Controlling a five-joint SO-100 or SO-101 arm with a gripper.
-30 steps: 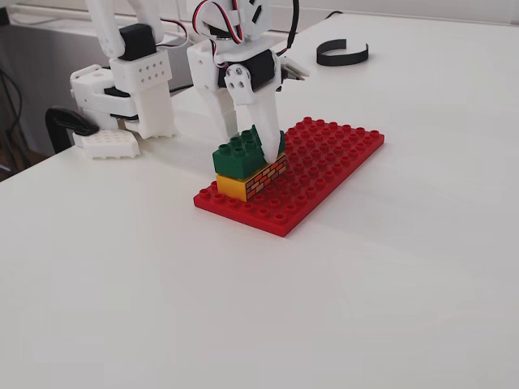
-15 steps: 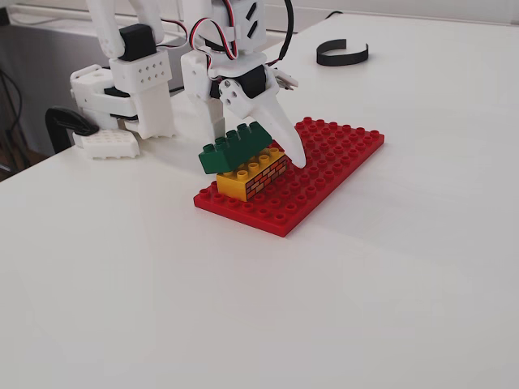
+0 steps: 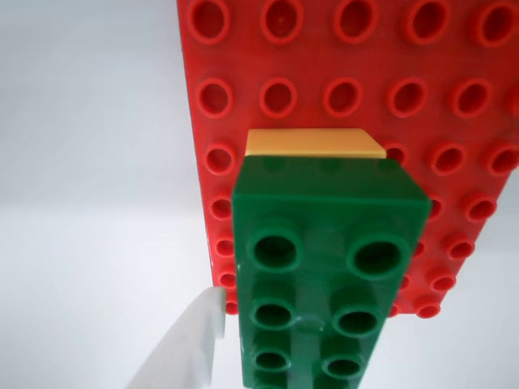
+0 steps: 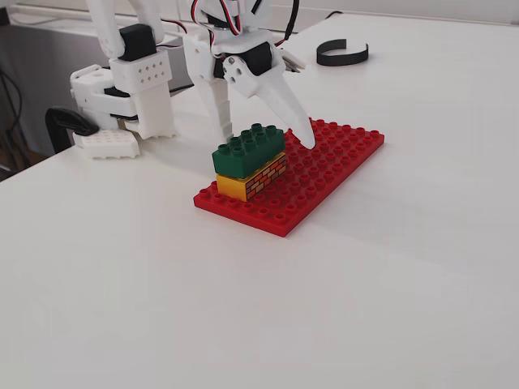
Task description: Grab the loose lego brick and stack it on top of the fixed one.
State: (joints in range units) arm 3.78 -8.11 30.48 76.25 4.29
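The dark green loose lego brick (image 4: pixel 248 151) lies flat and square on the yellow fixed one (image 4: pixel 250 180), whose brick-wall print faces the fixed camera. My white gripper (image 4: pixel 268 141) hangs open just above and behind the stack, with one finger on each side and neither touching the green brick. From the wrist, the green brick (image 3: pixel 324 267) fills the lower middle. The yellow brick's far end (image 3: pixel 315 144) peeks out beyond it. One white fingertip (image 3: pixel 185 344) shows at the lower left, apart from the brick.
Both bricks stand at the near-left corner of a flat red baseplate (image 4: pixel 332 158) on the white table. The arm's white base (image 4: pixel 130 89) and a black clamp (image 4: pixel 69 123) are at the back left. A black curved strip (image 4: pixel 342 53) lies far behind.
A second ago the gripper was shut on the green brick; then it opened with the brick tilted. Now the brick lies level on the yellow one and the open gripper has risen.
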